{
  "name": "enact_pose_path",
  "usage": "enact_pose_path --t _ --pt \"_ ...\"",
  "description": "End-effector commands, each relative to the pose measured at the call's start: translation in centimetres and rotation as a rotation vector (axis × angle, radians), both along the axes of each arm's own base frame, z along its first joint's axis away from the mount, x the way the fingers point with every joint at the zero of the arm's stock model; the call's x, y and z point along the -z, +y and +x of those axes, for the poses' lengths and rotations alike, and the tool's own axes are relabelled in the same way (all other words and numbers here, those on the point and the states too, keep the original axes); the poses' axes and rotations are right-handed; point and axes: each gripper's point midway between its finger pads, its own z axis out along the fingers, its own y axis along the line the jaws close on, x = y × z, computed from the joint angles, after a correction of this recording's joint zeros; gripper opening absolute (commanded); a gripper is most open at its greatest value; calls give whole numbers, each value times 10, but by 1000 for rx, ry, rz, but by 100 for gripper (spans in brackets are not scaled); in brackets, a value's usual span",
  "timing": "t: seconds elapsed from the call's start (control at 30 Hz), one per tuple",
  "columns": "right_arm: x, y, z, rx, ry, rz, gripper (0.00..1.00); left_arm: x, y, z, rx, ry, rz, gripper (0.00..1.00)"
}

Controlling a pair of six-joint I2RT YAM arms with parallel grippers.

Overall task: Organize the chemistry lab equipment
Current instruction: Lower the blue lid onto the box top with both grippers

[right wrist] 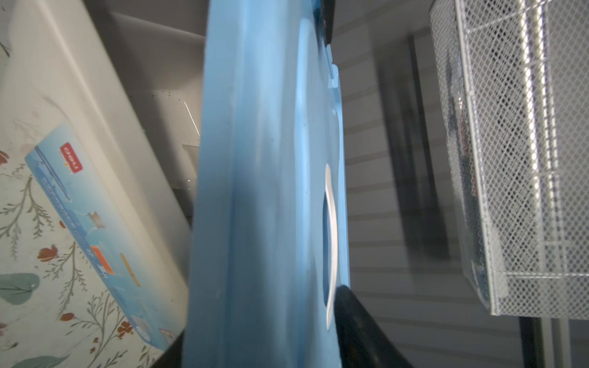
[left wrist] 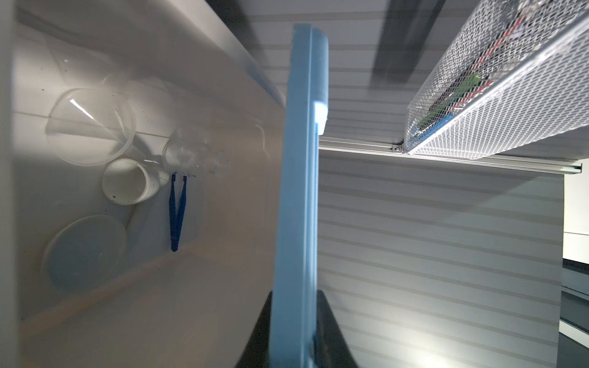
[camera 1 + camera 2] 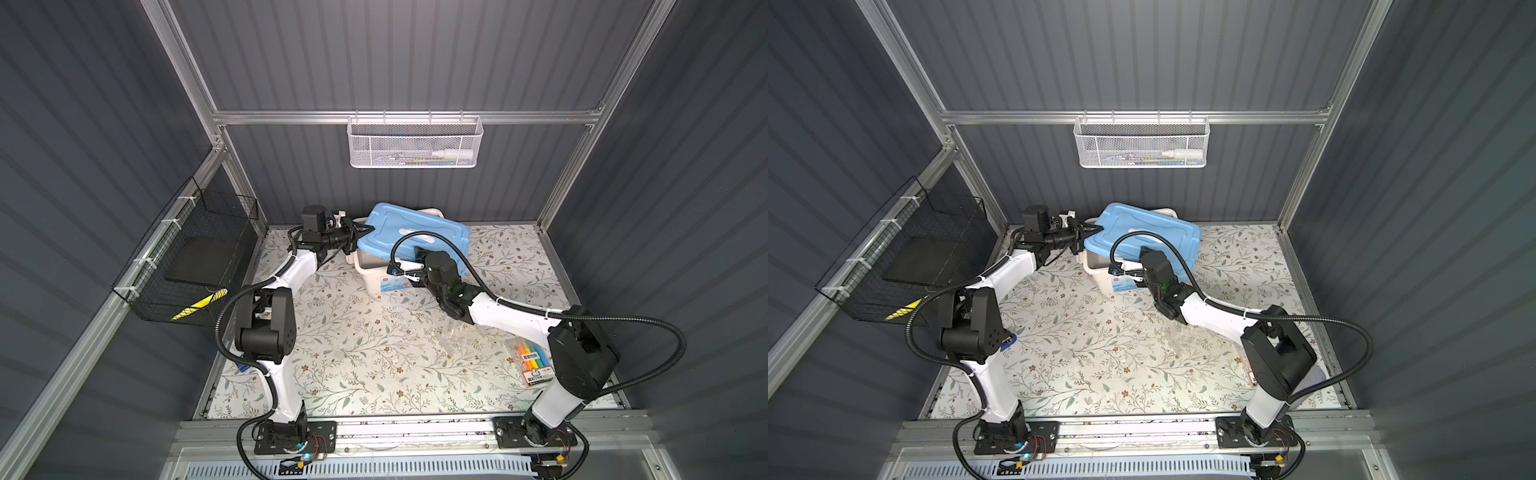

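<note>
A white storage bin (image 3: 376, 276) stands at the back of the mat, and a blue lid (image 3: 415, 232) is raised aslant over it. My left gripper (image 3: 358, 233) is shut on the lid's left corner; its fingers pinch the rim (image 2: 293, 334). My right gripper (image 3: 405, 270) is open astride the lid's front edge (image 1: 261, 334), one finger above and one below. In the left wrist view, the bin holds a glass flask (image 2: 92, 127), a small white cup (image 2: 130, 181), blue tweezers (image 2: 175, 216), a white mortar bowl (image 2: 86, 251) and blurred clear glassware (image 2: 194, 156).
A pack of coloured highlighters (image 3: 534, 359) lies at the right, beside my right arm. A faint clear plastic item (image 3: 455, 338) sits on the mat near it. A white mesh basket (image 3: 413, 143) hangs on the back wall, a black wire basket (image 3: 195, 257) on the left wall.
</note>
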Motion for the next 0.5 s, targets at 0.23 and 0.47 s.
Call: enact_pose_path --t 0.23,0.47 --pt "-13 -3 4 25 66 87 75 -10 14 -4 -63 -65 -2 14" --pt "-8 -17 2 35 167 116 80 -17 17 -3 -102 -97 -34 14"
